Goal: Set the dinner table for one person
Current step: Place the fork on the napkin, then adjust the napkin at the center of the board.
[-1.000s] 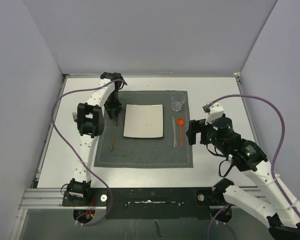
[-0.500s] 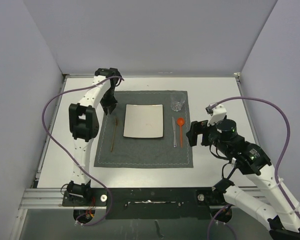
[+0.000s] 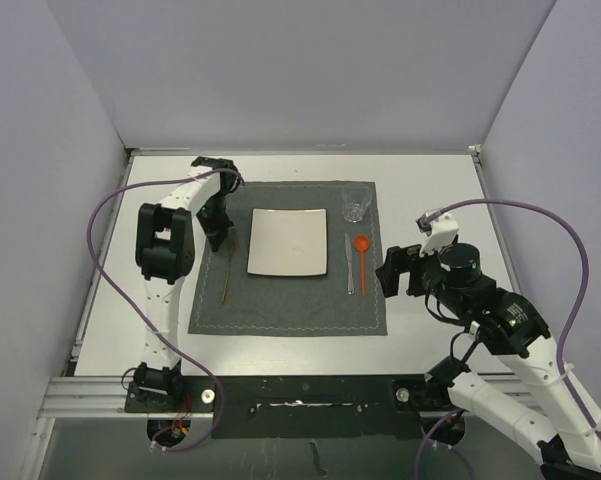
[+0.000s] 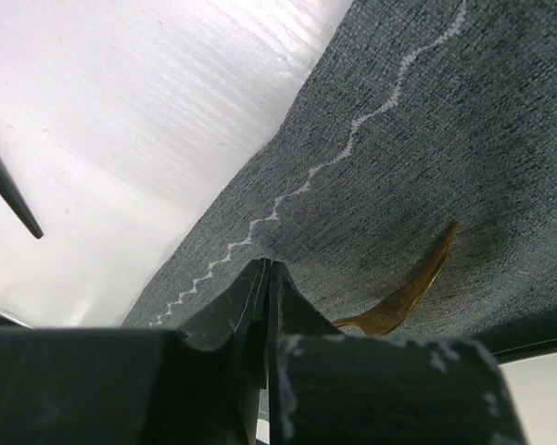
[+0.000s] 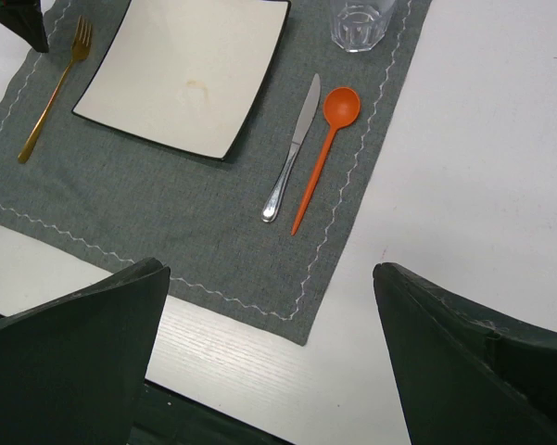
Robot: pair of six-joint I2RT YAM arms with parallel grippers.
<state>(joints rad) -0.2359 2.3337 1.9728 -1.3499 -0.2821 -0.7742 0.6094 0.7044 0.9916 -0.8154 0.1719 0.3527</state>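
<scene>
The left gripper (image 4: 267,271), fingers closed on nothing, hovers low just beside the gold fork (image 4: 403,298) on the grey placemat (image 3: 280,305) atop the white dinner table (image 3: 430,190) and could knock the fork askew; the right gripper (image 3: 388,268) gapes wide.

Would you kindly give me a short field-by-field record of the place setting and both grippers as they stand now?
placemat: dark grey, flat on the dinner table
plate: square, white, mid-placemat
fork: gold, left of plate
knife: right of plate
spoon: orange, right of knife
glass: clear, placemat's far right corner
left gripper: jaws shut, empty, by the fork's tines
right gripper: jaws open, empty, by placemat's right edge
</scene>
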